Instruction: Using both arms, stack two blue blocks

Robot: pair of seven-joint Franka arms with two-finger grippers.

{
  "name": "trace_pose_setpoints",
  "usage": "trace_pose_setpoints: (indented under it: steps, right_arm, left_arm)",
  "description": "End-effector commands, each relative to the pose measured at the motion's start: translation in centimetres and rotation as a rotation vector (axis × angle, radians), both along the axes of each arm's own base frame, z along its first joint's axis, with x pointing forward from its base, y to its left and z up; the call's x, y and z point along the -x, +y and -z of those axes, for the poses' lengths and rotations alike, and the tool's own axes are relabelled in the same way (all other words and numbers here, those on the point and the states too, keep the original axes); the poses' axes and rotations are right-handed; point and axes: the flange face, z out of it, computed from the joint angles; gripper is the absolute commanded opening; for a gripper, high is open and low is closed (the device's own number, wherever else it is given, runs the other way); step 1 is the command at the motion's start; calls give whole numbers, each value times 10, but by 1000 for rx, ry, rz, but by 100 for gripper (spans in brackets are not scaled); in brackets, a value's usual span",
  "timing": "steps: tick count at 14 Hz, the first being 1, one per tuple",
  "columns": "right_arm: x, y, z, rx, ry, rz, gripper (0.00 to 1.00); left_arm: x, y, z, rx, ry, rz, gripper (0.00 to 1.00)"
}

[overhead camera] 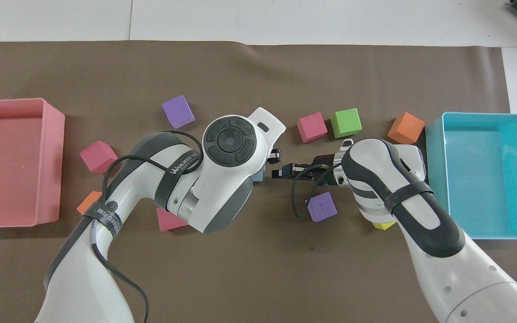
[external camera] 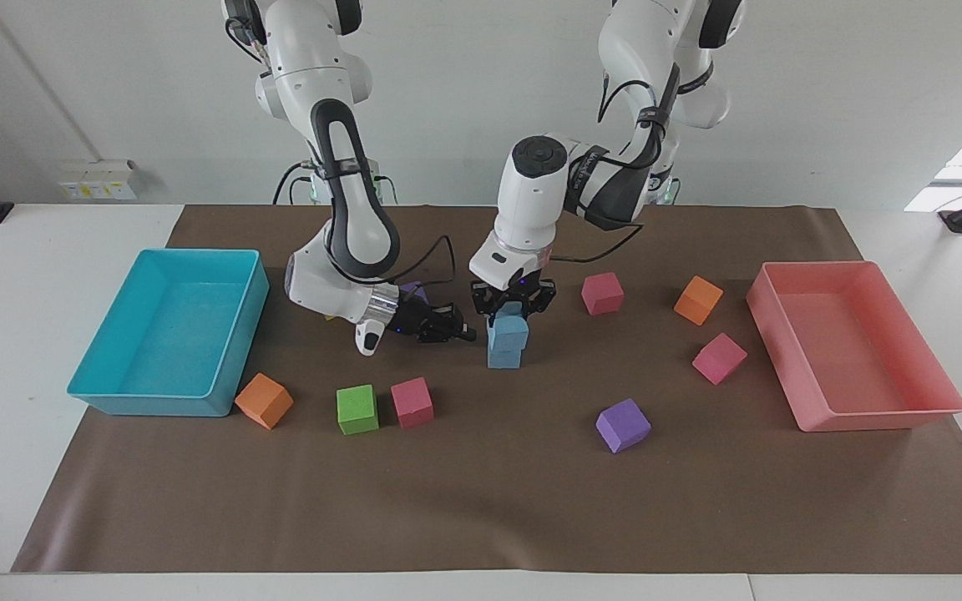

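Observation:
My left gripper [external camera: 513, 305] is shut on one sky-blue block [external camera: 510, 328] and holds it on top of, or just over, the other blue block [external camera: 503, 357], a little off-centre toward the left arm's end. The lower block stands on the brown mat mid-table. In the overhead view the left arm's wrist covers both blocks, and only a sliver of a blue block [overhead camera: 259, 176] shows. My right gripper [external camera: 458, 331] hangs low over the mat beside the blocks, toward the right arm's end, and holds nothing. It also shows in the overhead view [overhead camera: 281, 172].
A turquoise tray [external camera: 147, 405] stands at the right arm's end and a pink tray [external camera: 882, 416] at the left arm's end. Loose cubes lie around: green [external camera: 357, 409], pink [external camera: 412, 402], orange [external camera: 264, 401], purple [external camera: 623, 424], pink [external camera: 602, 293], orange [external camera: 698, 300], pink, purple, yellow.

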Motion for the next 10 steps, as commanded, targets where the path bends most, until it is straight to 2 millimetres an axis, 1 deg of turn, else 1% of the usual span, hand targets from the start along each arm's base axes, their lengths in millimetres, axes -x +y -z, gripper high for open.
trace_pose_setpoints:
  steps: [1, 8, 10]
  right_arm:
    - [0, 1, 3, -11, -21, 8, 0]
    - [0, 0, 3, -11, -21, 9, 0]
    - [0, 0, 3, -11, -20, 10, 0]
  left_arm:
    - [-3, -6, 11, -7, 6, -2, 16]
    - [-1, -5, 16, -17, 9, 47, 16]
    - [3, -8, 20, -21, 13, 63, 17]
